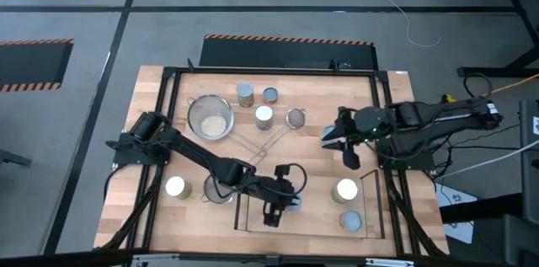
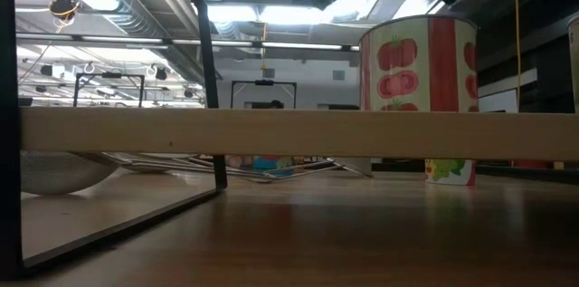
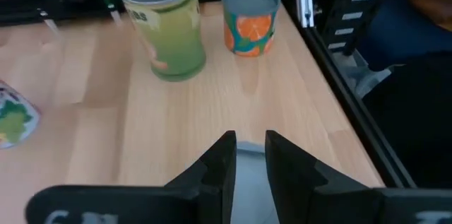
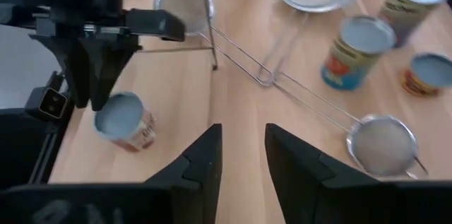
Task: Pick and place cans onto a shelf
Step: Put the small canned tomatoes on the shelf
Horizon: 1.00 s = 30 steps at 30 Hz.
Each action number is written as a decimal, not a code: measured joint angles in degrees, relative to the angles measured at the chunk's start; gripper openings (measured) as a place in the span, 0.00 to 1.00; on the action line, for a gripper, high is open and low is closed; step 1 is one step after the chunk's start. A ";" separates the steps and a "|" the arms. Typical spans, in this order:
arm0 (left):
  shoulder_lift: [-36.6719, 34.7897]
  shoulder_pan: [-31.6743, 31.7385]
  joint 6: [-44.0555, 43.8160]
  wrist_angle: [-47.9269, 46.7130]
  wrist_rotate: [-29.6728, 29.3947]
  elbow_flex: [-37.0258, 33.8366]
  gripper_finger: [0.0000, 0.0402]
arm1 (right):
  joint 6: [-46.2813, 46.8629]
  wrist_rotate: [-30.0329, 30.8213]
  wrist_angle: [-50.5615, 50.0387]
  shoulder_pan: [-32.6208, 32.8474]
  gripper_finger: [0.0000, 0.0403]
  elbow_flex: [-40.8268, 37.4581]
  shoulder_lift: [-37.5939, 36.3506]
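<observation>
Cans [image 1: 345, 189] first: where are they now, beginning from the near side?

Three stand on the shelf [image 2: 271, 133]. The tomato can [image 2: 416, 74] is upright on the board, directly under the left tool [image 3: 248, 143]. Further along the board are the green can [image 3: 166, 26] and the orange can [image 3: 251, 19], close to each other but not touching.

Is the left tool pinching the tomato can?

I think not. Its fingers stand only a little apart, narrower than the can, whose grey top shows in the gap below them. So I judge this can is placed, and the step in hand is to leave it.

How to do that well?

Rise straight up before any sideways move, so that a finger does not catch the rim and tip the can. The next can should get its own free place on the board, apart from the others.

And the right tool [image 4: 242, 132]?

It is moving above the bench [image 1: 320, 90] beyond the shelf, with a small gap between its fingers and nothing in it.

What is behind?

A shiny-topped can [image 1: 177, 187] is on the bench beside the shelf. Three more cans [image 1: 264, 115] are at the far side, between the large strainer [image 1: 210, 117] and the small strainer [image 4: 381, 143]. Their long handles cross there, so a descent from above is safer.

Any writing?

Only pictures are clear: tomatoes, an orange fruit, something green. The letters I cannot read.
</observation>
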 joint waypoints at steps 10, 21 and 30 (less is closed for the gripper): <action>-9.39 -0.19 0.05 -11.55 -0.67 0.27 0.17 | -5.37 -6.10 13.44 4.31 0.28 0.00 10.46; -15.98 -0.61 -0.40 -21.16 -5.51 0.24 0.17 | 0.31 -8.89 21.38 6.51 0.28 -0.02 21.81; -16.39 -0.58 -0.41 -23.80 -5.63 0.21 0.17 | 9.27 -9.04 22.18 8.76 0.28 -0.02 28.68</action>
